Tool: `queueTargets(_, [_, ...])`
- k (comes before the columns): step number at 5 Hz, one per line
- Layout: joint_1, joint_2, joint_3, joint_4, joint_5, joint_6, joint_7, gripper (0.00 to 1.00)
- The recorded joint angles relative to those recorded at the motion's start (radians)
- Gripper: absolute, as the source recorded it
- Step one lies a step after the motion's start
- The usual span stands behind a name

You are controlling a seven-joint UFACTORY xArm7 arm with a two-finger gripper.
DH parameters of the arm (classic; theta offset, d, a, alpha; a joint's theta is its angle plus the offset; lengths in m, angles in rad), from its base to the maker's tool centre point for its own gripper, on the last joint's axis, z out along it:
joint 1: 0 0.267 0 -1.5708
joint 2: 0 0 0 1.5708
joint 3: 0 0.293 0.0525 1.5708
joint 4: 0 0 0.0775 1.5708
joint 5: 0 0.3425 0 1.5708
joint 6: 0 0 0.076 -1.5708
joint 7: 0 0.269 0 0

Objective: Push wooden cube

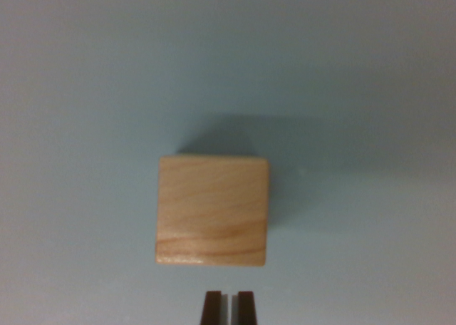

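Pale blue-grey tabletop (pixel 85 90) fills the whole wrist view, bare apart from one wooden cube (pixel 212 211) sitting just below centre, its grain running across and its soft shadow falling toward one o'clock. At six o'clock, right at the bottom edge, the gripper (pixel 229 307) shows as two dark fingertips (pixel 211 308) drawn nearly together, only a thin pale slit between them, and they hold nothing. They sit just beside the cube's near face, a narrow strip of table between them, though the picture is blurry enough that I can't say how high they ride. By my reading the push itself is not yet made: the approach looks lined up, and what is left is the descent, contact and the shove toward twelve o'clock.
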Motion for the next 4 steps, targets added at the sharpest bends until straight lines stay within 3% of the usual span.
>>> queueTargets(1, [0.0034,0.009,0.004,-0.031,0.0010,-0.035,0.006,0.00])
queueTargets(4, [0.0064,0.017,0.007,-0.059,0.0019,-0.065,0.011,0.00])
